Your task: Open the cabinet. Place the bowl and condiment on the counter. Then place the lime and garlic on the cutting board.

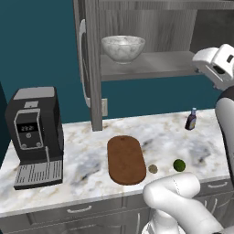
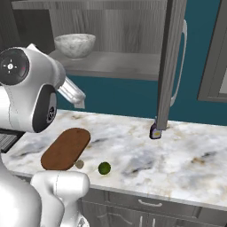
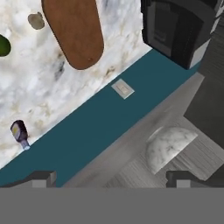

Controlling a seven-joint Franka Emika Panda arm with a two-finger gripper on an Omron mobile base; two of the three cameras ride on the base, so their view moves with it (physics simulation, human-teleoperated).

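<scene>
The cabinet [image 1: 91, 64] stands open, its door swung out to the left. The marbled bowl [image 1: 123, 48] rests on the shelf inside and also shows as bowl [image 3: 170, 146] just ahead of my gripper [image 3: 111, 178]. The gripper is open with nothing between its fingers, hovering in front of the shelf to the bowl's right. The condiment [image 1: 191, 119] stands on the counter [image 1: 82, 155] near the back right. The cutting board [image 1: 125, 160] lies bare mid-counter. The garlic [image 1: 153, 168] and the lime [image 1: 179, 165] sit on the marble just right of it.
A black coffee machine [image 1: 34, 137] occupies the counter's left end. The open door [image 2: 170, 62] hangs over the counter's back, partly hiding the condiment [image 2: 155, 131]. A wall outlet [image 3: 123, 89] sits on the teal backsplash. Grey drawers [image 1: 80, 210] run below the counter edge.
</scene>
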